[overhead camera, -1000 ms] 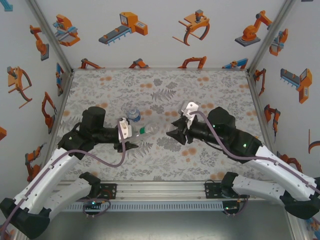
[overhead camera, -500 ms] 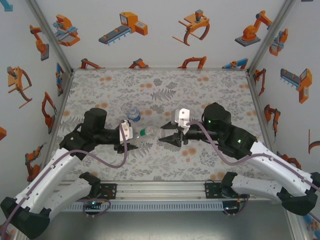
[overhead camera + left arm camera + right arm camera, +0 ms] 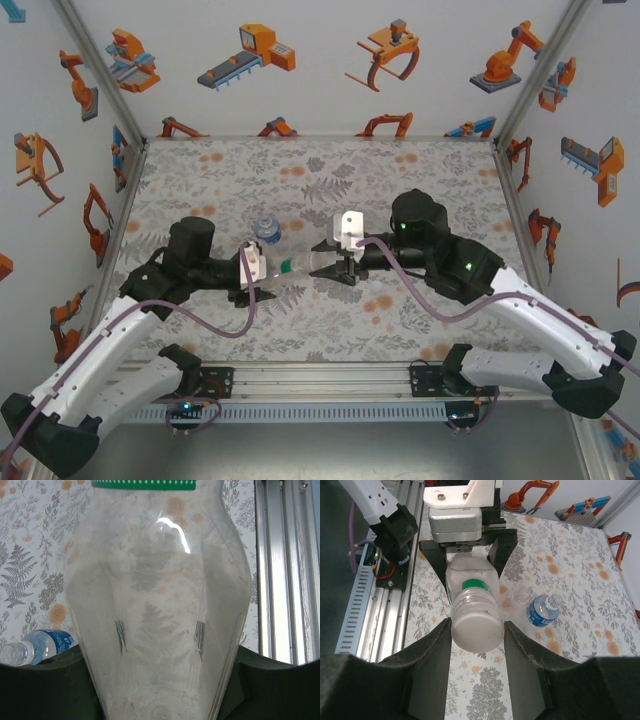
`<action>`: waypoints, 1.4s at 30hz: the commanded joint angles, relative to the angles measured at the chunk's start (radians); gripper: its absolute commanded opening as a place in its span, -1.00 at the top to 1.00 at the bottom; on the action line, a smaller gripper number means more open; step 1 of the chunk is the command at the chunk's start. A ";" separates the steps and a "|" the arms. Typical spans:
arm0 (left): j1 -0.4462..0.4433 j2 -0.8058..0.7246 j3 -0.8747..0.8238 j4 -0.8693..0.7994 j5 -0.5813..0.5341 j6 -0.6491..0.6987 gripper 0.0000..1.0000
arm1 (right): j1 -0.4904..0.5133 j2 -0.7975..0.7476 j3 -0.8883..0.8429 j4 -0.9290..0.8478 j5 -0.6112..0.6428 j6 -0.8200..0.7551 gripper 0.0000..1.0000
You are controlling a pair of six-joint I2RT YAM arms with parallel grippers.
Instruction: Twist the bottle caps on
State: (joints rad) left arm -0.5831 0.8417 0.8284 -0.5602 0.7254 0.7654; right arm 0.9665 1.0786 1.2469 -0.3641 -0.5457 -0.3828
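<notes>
Between the two claws: green-labelled bottle (image 3: 295, 264), held tilted above the worktop (image 3: 430, 180), its far end toward the right arm
Left claw (image 3: 471, 575): clamped on the bottle's body, behind the green band
Right claw (image 3: 328, 264): closed on what reads as a white cap (image 3: 476, 630), a pale round disc pinched between both fingers and set against the bottle's end
Blue-labelled bottle (image 3: 540, 612): on the worktop beyond the held one, neck open, no cap on it
Done: nothing looks finished; I judge this cap sits at the neck, and whether any thread has caught cannot be told
Remaining: turn this cap tight, then cap the blue-labelled bottle and any other
Count: two claws, two sure bottles, one cap; a small clear thing (image 3: 520, 596) just beside the blue-labelled bottle is too faint to name
</notes>
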 commanded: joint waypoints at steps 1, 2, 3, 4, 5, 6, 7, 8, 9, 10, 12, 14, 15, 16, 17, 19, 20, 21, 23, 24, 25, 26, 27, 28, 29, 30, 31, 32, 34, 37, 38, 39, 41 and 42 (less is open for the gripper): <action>-0.007 -0.007 -0.004 -0.026 0.022 0.037 1.00 | 0.007 0.023 0.057 -0.081 -0.035 -0.071 0.56; -0.007 -0.007 -0.003 -0.027 0.023 0.038 1.00 | 0.007 0.030 0.068 -0.096 -0.042 -0.081 0.56; -0.007 -0.009 -0.003 -0.027 0.027 0.037 1.00 | 0.007 0.035 0.076 -0.107 -0.046 -0.088 0.56; -0.007 -0.008 -0.004 -0.027 0.029 0.038 1.00 | 0.008 0.042 0.081 -0.113 -0.048 -0.094 0.56; -0.009 -0.009 -0.004 -0.027 0.030 0.038 1.00 | 0.008 0.046 0.087 -0.120 -0.049 -0.098 0.56; -0.009 -0.009 -0.003 -0.026 0.031 0.038 1.00 | 0.006 0.050 0.091 -0.125 -0.053 -0.101 0.56; -0.008 -0.009 -0.003 -0.027 0.034 0.038 1.00 | 0.006 0.054 0.096 -0.129 -0.056 -0.106 0.56; -0.009 -0.009 -0.004 -0.027 0.034 0.038 1.00 | 0.006 0.058 0.100 -0.132 -0.060 -0.109 0.56; -0.009 -0.008 -0.004 -0.026 0.032 0.038 1.00 | 0.007 0.060 0.103 -0.135 -0.063 -0.112 0.56; -0.010 -0.008 -0.005 -0.027 0.032 0.037 1.00 | 0.007 0.063 0.106 -0.137 -0.065 -0.115 0.56; -0.010 -0.007 -0.004 -0.028 0.031 0.036 1.00 | 0.007 0.066 0.107 -0.140 -0.070 -0.122 0.57; -0.012 -0.007 -0.005 -0.028 0.033 0.037 1.00 | 0.007 0.070 0.113 -0.149 -0.072 -0.134 0.58; -0.012 -0.007 -0.004 -0.026 0.034 0.035 1.00 | 0.006 0.072 0.116 -0.153 -0.073 -0.136 0.58; -0.013 -0.005 -0.004 -0.027 0.035 0.035 1.00 | 0.008 0.073 0.118 -0.155 -0.074 -0.139 0.58; -0.014 -0.005 -0.003 -0.027 0.034 0.034 1.00 | 0.008 0.074 0.120 -0.157 -0.075 -0.142 0.58; -0.015 -0.005 -0.003 -0.028 0.037 0.032 1.00 | 0.007 0.076 0.123 -0.162 -0.079 -0.151 0.58; -0.017 -0.004 -0.003 -0.027 0.040 0.032 1.00 | 0.007 0.080 0.126 -0.165 -0.081 -0.157 0.59; -0.018 -0.003 -0.002 -0.027 0.040 0.031 1.00 | 0.008 0.082 0.130 -0.168 -0.083 -0.161 0.60; -0.019 0.002 0.000 -0.027 0.041 0.030 1.00 | 0.007 0.091 0.137 -0.178 -0.086 -0.171 0.61; -0.020 0.004 0.001 -0.026 0.041 0.029 1.00 | 0.008 0.096 0.143 -0.187 -0.090 -0.178 0.62; -0.021 0.006 0.002 -0.027 0.043 0.028 1.00 | 0.008 0.102 0.149 -0.194 -0.094 -0.184 0.62; -0.023 0.009 0.002 -0.026 0.042 0.028 1.00 | 0.008 0.107 0.153 -0.200 -0.095 -0.188 0.62; -0.023 0.010 0.002 -0.027 0.042 0.028 1.00 | 0.009 0.111 0.155 -0.204 -0.097 -0.191 0.62; -0.024 0.013 0.002 -0.028 0.044 0.026 1.00 | 0.009 0.113 0.156 -0.203 -0.098 -0.194 0.62; -0.024 0.016 0.002 -0.027 0.044 0.026 1.00 | 0.009 0.115 0.157 -0.202 -0.098 -0.195 0.62; -0.026 0.019 0.003 -0.028 0.043 0.025 1.00 | 0.008 0.118 0.158 -0.203 -0.097 -0.197 0.62; -0.025 0.023 0.005 -0.026 0.045 0.023 1.00 | 0.009 0.120 0.160 -0.204 -0.099 -0.201 0.62; -0.027 0.025 0.005 -0.026 0.047 0.024 1.00 | 0.009 0.124 0.162 -0.207 -0.100 -0.204 0.63; -0.027 0.028 0.007 -0.027 0.051 0.025 1.00 | 0.010 0.130 0.167 -0.218 -0.105 -0.214 0.63; -0.029 0.035 0.009 -0.026 0.055 0.025 1.00 | 0.013 0.140 0.179 -0.239 -0.109 -0.236 0.63; -0.029 0.037 0.009 -0.026 0.056 0.025 1.00 | 0.014 0.144 0.182 -0.246 -0.112 -0.242 0.64; -0.029 0.040 0.009 -0.027 0.058 0.026 1.00 | 0.016 0.149 0.186 -0.253 -0.115 -0.249 0.64; -0.029 0.041 0.012 -0.026 0.064 0.026 1.00 | 0.018 0.156 0.190 -0.261 -0.122 -0.260 0.65; -0.029 0.042 0.012 -0.026 0.067 0.026 1.00 | 0.017 0.158 0.191 -0.262 -0.128 -0.266 0.66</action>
State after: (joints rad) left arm -0.5980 0.8806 0.8280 -0.6144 0.7296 0.7765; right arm 0.9665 1.2125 1.4090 -0.6258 -0.6151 -0.6052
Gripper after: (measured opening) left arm 0.564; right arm 0.420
